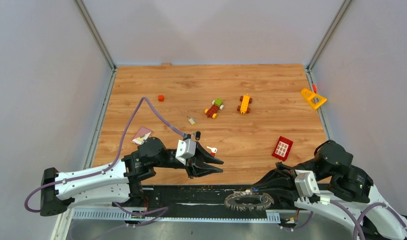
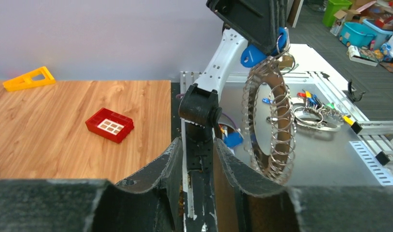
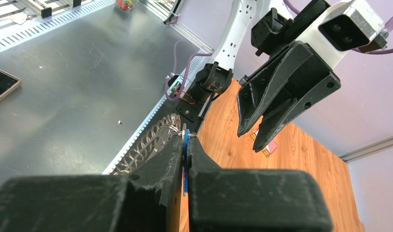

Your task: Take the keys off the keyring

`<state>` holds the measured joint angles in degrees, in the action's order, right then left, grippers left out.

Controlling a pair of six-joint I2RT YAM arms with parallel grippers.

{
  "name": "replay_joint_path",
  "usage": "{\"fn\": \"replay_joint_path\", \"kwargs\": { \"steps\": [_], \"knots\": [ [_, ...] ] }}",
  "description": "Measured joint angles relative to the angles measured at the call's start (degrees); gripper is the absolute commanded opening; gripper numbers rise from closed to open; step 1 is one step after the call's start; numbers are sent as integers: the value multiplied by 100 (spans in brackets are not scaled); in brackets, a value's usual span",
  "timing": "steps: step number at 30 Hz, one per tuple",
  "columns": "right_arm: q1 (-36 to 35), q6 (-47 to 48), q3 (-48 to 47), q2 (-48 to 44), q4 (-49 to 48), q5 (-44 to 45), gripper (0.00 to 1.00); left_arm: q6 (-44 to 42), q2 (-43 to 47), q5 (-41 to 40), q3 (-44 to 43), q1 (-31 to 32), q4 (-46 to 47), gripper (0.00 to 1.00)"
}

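The keyring (image 1: pixel 234 200) hangs over the dark near edge of the table (image 1: pixel 271 95), with a blue key (image 2: pixel 252 55) on it. The right gripper (image 3: pixel 186 145) is pressed together on this key's head. The left gripper (image 1: pixel 214 165) hovers near, a little spread and empty. I judge this key is being worked off; next the left must hold the ring firmly.
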<state>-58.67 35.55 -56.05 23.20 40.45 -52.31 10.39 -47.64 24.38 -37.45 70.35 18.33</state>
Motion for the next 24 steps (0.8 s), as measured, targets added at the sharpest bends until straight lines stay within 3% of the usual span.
{"fn": "replay_joint_path", "kwargs": {
  "steps": [24],
  "knots": [
    [0,149,81,472,-201,649,0,37,-1309,667,-634,2,671,46]
  ]
}}
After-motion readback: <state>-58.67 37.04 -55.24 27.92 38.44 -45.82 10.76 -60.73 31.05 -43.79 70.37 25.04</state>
